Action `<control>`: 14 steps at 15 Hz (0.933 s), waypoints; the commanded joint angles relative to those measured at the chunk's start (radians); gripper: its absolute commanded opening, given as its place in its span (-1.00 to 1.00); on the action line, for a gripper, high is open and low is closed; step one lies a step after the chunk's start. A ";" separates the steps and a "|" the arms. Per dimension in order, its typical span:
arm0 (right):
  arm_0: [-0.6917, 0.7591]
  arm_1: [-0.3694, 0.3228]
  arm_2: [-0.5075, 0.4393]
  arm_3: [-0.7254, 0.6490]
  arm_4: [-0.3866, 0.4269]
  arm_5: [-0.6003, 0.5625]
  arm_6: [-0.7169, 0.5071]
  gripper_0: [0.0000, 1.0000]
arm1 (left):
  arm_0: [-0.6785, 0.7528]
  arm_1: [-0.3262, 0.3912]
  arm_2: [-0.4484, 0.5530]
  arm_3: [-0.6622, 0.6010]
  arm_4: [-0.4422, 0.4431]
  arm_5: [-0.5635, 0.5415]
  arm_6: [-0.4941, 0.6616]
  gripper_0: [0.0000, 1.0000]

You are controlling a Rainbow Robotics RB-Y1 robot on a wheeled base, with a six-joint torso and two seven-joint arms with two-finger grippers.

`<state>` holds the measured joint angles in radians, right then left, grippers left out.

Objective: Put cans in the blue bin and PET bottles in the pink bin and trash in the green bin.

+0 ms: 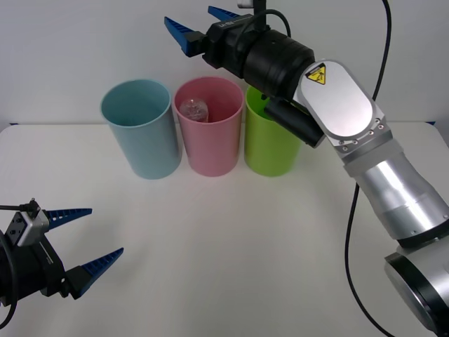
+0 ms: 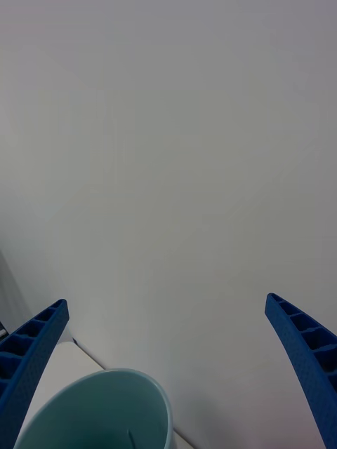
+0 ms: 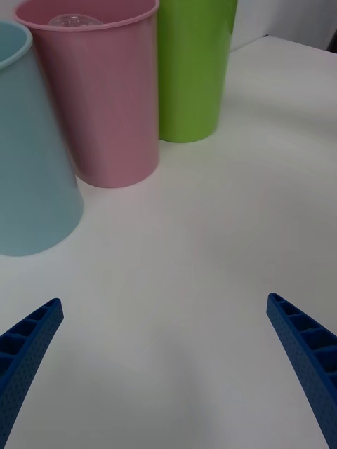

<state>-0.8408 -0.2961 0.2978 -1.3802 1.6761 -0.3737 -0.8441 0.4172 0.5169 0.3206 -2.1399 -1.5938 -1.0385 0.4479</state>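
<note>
Jaws apart above three bins [image 1: 210, 126], one bottle [image 1: 194, 109] inside.

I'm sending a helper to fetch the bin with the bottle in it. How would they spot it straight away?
On the white table, three round plastic bins stand in a row at the far side. Take the middle one, the pink bin, between the blue bin and the green bin. A clear bottle shows inside its rim.

The right arm [image 1: 393, 182], at the frame's right, has silver ribbed segments, a white rounded cover with a yellow warning triangle [image 1: 316, 74], black wrist housing, black cables and blue ribbed fingers [image 1: 179, 31]. Lower left, matching blue fingers [image 1: 98, 265] sit on a black mount.
</note>
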 commanded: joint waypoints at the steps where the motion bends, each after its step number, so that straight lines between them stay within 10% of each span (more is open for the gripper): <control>1: 0.103 -0.129 -0.017 -0.168 -0.122 -0.091 0.008 0.90 | 0.000 0.000 0.000 0.000 0.000 0.000 0.000 1.00; 14: 0.723 -0.199 -0.490 -0.527 -0.249 -0.717 0.295 1.00 | 0.000 0.000 0.000 0.000 0.000 0.000 0.000 1.00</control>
<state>-0.1449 -0.4967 -0.1601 -1.9062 1.4292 -1.0470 -0.5754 0.4173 0.5169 0.3206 -2.1399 -1.5938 -1.0385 0.4479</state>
